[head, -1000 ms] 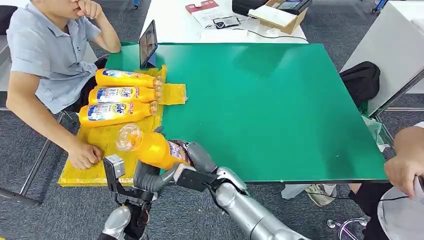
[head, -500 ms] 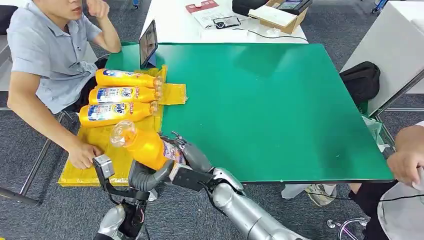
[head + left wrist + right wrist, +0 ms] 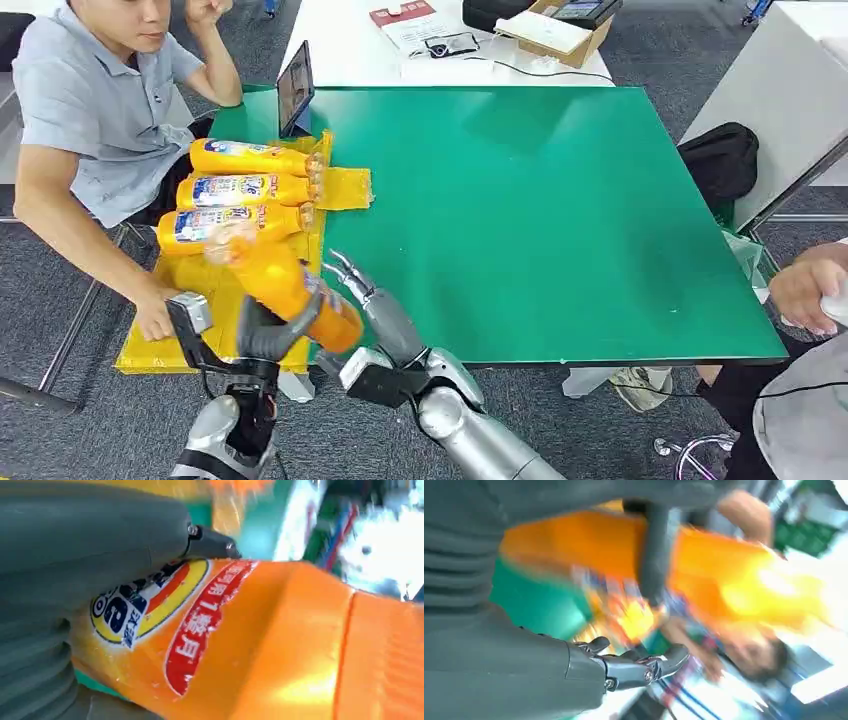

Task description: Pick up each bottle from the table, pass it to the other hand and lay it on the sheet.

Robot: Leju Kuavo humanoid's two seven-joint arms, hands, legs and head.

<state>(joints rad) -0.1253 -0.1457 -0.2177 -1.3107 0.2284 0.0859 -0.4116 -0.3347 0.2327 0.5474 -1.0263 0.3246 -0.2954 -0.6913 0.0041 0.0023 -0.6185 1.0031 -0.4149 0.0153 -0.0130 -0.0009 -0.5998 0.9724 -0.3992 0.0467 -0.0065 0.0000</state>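
Note:
My left hand (image 3: 268, 335) grips an orange bottle (image 3: 272, 278) around its middle and holds it tilted above the near part of the yellow sheet (image 3: 200, 283), cap end pointing away from me. The left wrist view brings the bottle's label (image 3: 200, 630) up close under my thumb (image 3: 90, 540). My right hand (image 3: 368, 300) hovers just right of the bottle's base with its fingers spread and nothing in them; its fingertips (image 3: 644, 667) stand free of the bottle (image 3: 734, 580). Three more orange bottles (image 3: 240, 189) lie side by side on the far part of the sheet.
A seated person at the left rests a hand (image 3: 155, 320) on the sheet's near left edge. A phone (image 3: 296, 88) stands propped at the green table's (image 3: 540, 220) far left corner. Another person's hand (image 3: 805, 295) shows at the right edge.
The bottle has gone from my right hand to my left, which has swung it left over the sheet. My right hand's fingers have spread and come off the bottle.

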